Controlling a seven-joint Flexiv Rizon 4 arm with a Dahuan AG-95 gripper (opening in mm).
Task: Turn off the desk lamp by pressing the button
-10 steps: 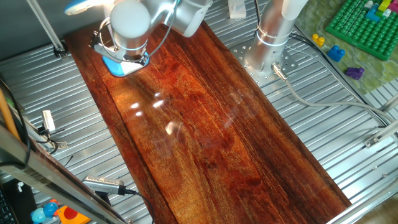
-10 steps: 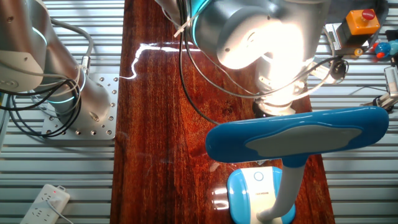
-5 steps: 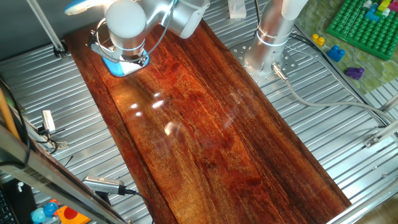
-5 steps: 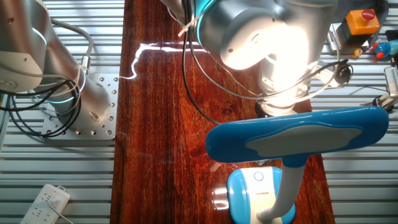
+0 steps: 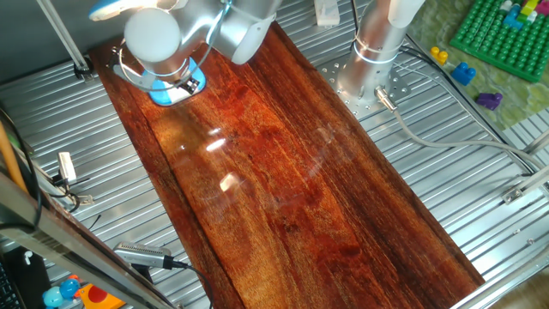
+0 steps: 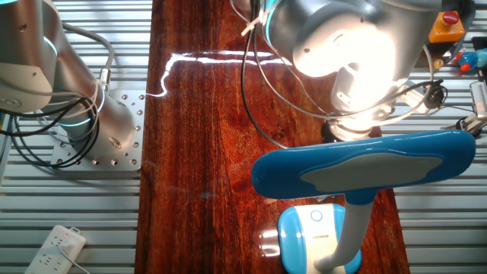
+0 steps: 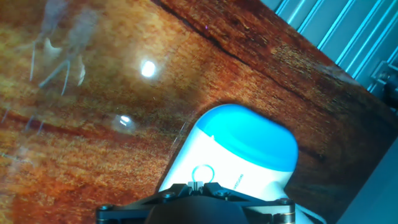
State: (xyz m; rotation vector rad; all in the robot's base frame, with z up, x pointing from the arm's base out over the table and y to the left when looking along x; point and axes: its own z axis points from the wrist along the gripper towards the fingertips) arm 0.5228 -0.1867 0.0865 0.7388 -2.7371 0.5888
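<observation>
The desk lamp stands at the far end of the wooden board (image 5: 283,180). Its sky-blue base (image 5: 161,93) lies under my wrist, and its lit head (image 5: 111,9) shows at the top left. In the other fixed view the pale-blue head (image 6: 365,164) fills the foreground above the base (image 6: 316,236) and white stem (image 6: 348,232). In the hand view the base (image 7: 242,149) has a white top with a ring-shaped button (image 7: 202,173). My gripper (image 7: 195,185) is shut, with its tips right at the button ring. I cannot tell if they touch it. The gripper (image 6: 351,128) sits behind the lamp head.
The arm's mount (image 5: 373,60) stands on the slatted metal table to the right of the board. A green brick plate (image 5: 502,34) with loose bricks lies at the far right. An orange stop-button box (image 6: 443,23) and a white power strip (image 6: 57,243) lie off the board.
My wrist has shifted sideways over the lamp base, to the left in one fixed view and to the right in the other. The lamp has not moved and stays lit.
</observation>
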